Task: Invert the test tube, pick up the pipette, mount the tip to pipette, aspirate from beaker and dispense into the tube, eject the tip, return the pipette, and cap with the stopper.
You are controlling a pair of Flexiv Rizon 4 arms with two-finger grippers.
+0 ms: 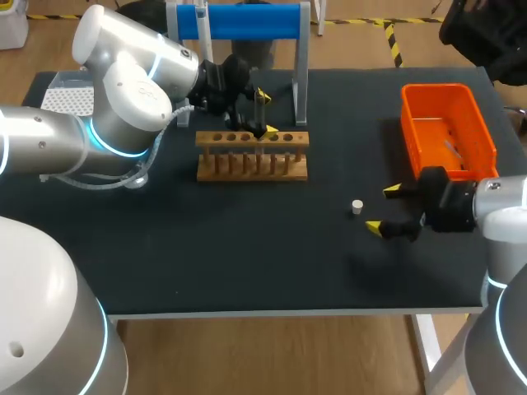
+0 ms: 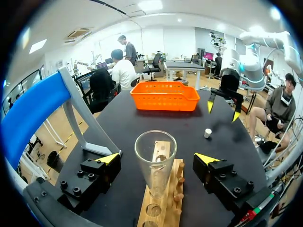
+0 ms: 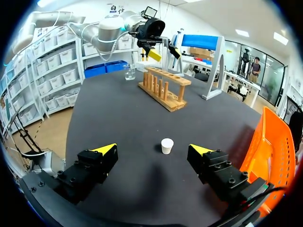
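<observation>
Black table [image 1: 206, 247]: dark matte top, carries every item listed.

Left fingers [image 2: 102, 171]: spread wide, gripping nothing. The test tube [image 2: 155, 158] stands upright between them, mouth up, seated in the wooden rack [image 2: 163, 198], with a clear gap on each side. No liquid is seen in it.

Right fingers [image 3: 97, 163]: spread wide, gripping nothing, low over the table. The white stopper [image 3: 166, 145] sits just ahead, between the two tips, touching neither.

Outward: orange basket [image 1: 449, 123] beside the right arm; blue pipette stand [image 1: 247, 20] behind the rack; beaker [image 3: 129, 72] near the rack's far end. The pipette itself is not made out.

Hazards, as judged:
- A sideways exit by the left fingers would likely clip the tall glass tube and tilt it or drag the rack. A straight lift is safer.
- An off-centre close on the stopper could flick it away, since it looks small and light.
- Capping now would seal a tube that looks empty, because the pipetting steps appear undone.
</observation>
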